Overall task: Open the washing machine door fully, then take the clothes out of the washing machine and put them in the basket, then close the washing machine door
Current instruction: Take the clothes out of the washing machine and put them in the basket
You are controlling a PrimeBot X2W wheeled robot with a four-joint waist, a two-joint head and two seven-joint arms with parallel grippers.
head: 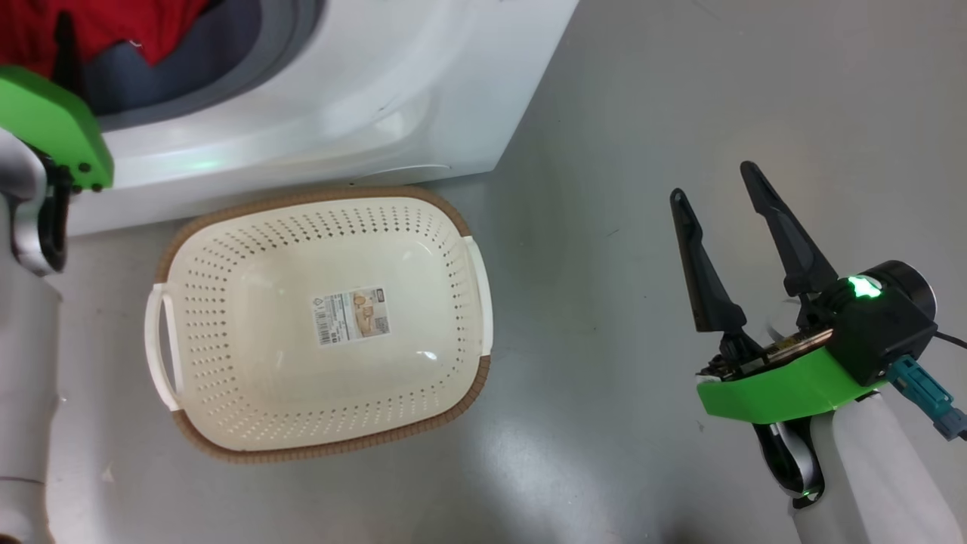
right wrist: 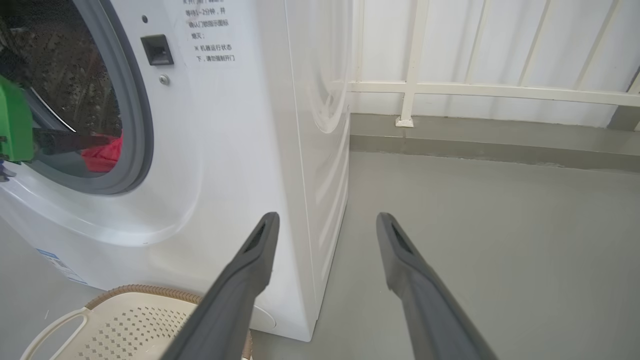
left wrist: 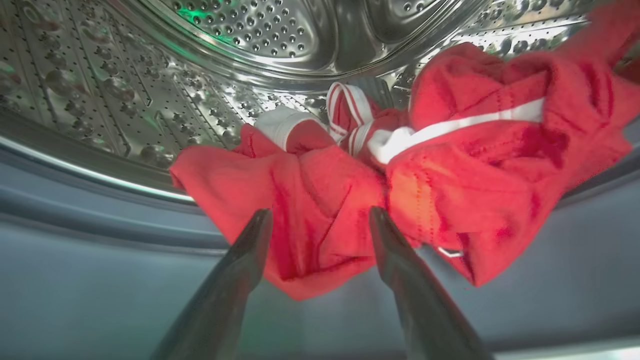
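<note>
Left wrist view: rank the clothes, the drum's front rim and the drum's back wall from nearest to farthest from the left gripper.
1. clothes: red fold at the centre, right at the tips of the open left gripper.
2. drum's front rim: bright steel band to the left, behind that fold.
3. drum's back wall: perforated steel at the top, deepest in.

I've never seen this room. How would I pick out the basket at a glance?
Find the big white washing machine. On the grey floor right before it sits the basket. It alone is cream, full of small holes, with a brown woven-look rim and a paper label on its base.
</note>
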